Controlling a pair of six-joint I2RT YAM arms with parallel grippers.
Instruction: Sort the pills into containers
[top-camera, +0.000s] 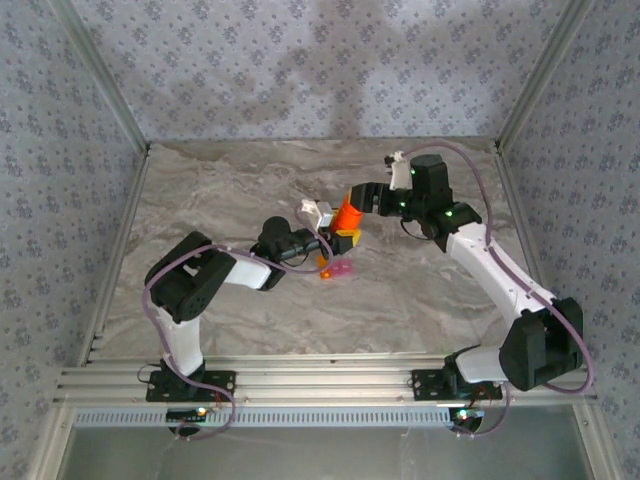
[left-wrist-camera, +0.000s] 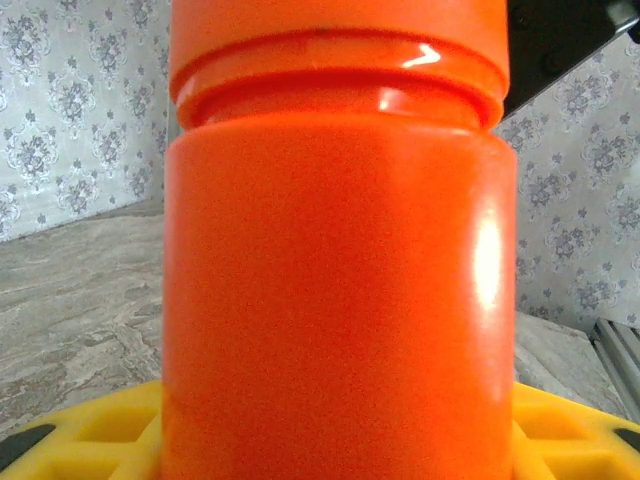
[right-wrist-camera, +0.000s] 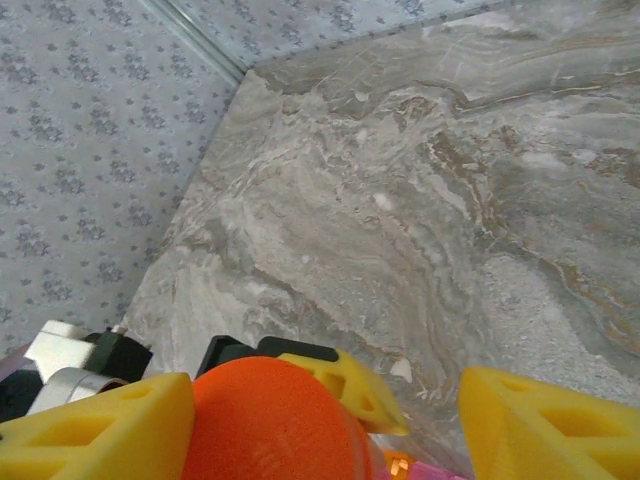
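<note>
Top external view: two arms met over the marble table (top-camera: 220, 190), with one orange bottle (top-camera: 348, 213) and one pair of containers (top-camera: 335, 270) in the scene. The left gripper (top-camera: 340, 233) was closed on the lower body of the bottle, which stood tilted. The right gripper (top-camera: 357, 198) was at the bottle's top. The two containers, one orange and one pink, joined side by side, lay on the table just beside the left gripper, on its side toward the arm bases. Their contents could not be made out.

Left wrist view: the bottle (left-wrist-camera: 340, 280) sat between two yellow fingers (left-wrist-camera: 90, 430).

Right wrist view: the right gripper (right-wrist-camera: 325, 430) stood open around the bottle's cap (right-wrist-camera: 265, 420); one yellow finger (right-wrist-camera: 100, 430) touched it, the other stood apart.
</note>
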